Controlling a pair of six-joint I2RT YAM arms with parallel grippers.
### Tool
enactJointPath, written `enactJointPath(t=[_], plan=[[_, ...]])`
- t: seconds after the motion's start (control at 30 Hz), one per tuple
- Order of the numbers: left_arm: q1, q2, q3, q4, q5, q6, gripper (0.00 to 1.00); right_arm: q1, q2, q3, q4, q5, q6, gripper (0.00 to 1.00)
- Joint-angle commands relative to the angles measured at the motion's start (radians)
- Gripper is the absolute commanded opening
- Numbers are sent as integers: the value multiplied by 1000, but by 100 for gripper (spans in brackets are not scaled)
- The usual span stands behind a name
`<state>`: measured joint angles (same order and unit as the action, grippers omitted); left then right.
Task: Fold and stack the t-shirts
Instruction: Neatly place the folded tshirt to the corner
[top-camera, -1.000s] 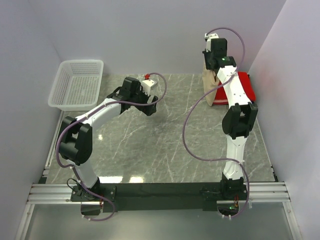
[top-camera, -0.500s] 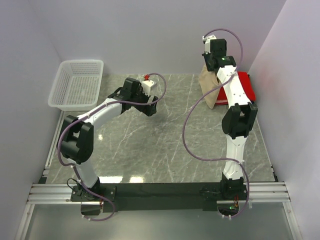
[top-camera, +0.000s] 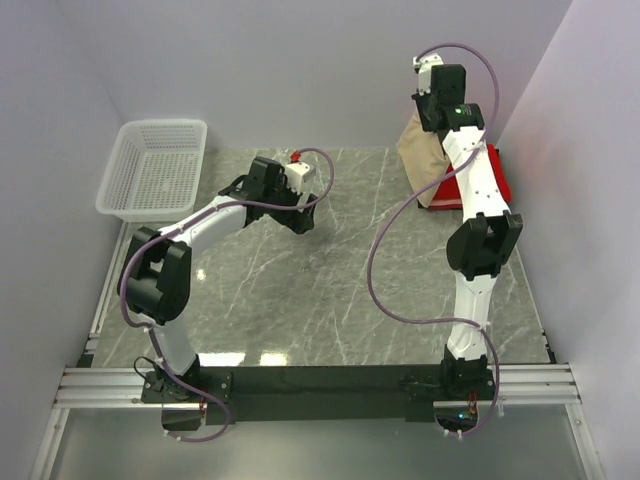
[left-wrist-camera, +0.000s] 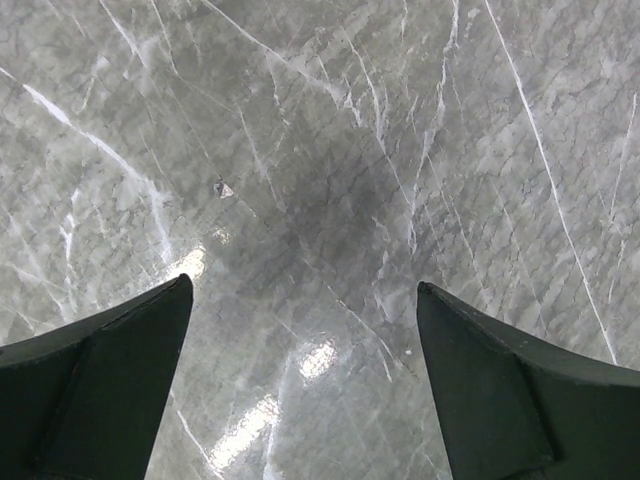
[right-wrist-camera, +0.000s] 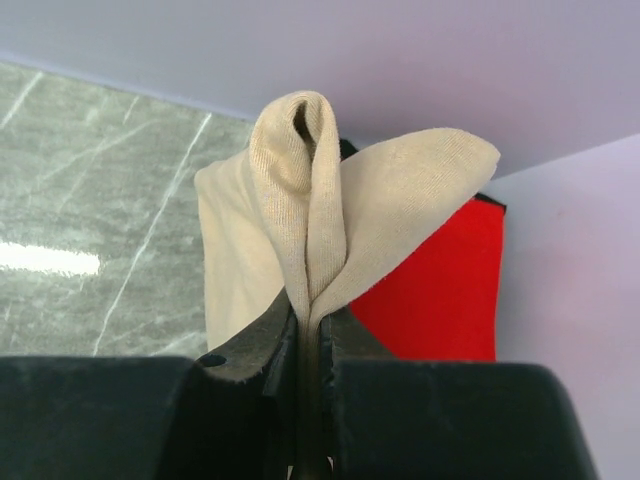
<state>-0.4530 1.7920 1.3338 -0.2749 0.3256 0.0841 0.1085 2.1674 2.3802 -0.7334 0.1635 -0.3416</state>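
Note:
The red t-shirt lies folded flat at the far right of the table, also seen in the right wrist view. My right gripper is shut on a bunched fold of the tan t-shirt and holds it lifted high, so the cloth hangs over the left edge of the red one. My left gripper is open and empty, low over bare marble at the table's middle back.
A white mesh basket stands at the far left corner. Walls close in on the left, back and right. The grey marble table stretches between the arms.
My right gripper has risen and shifted right toward the back wall, carrying the tan t-shirt higher over the red one. The left arm has barely moved.

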Motion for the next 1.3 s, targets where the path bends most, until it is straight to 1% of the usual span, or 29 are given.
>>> enactJointPath(t=[0.0, 0.4, 0.57, 0.73, 0.77, 0.87, 1.17, 1.27], plan=[[-3, 10, 51, -3, 30, -15, 99, -7, -92, 79, 15, -4, -20, 0], [-12, 41, 82, -10, 36, -15, 99, -29, -100, 56, 35, -5, -77, 0], [-12, 52, 97, -26, 43, -10, 99, -76, -90, 8, 77, -16, -121, 0], [-15, 78, 128, -46, 72, -12, 99, -102, -46, 11, 110, -38, -172, 0], [-16, 79, 131, -44, 72, -14, 99, -130, -41, 7, 120, -39, -194, 0], [-18, 92, 151, -53, 70, -18, 99, -153, -18, 4, 147, -45, -230, 0], [-21, 138, 212, -90, 66, -27, 99, -196, 66, -6, 221, -61, -312, 0], [-23, 152, 234, -105, 61, -20, 100, -211, 92, -33, 265, -48, -335, 0]])
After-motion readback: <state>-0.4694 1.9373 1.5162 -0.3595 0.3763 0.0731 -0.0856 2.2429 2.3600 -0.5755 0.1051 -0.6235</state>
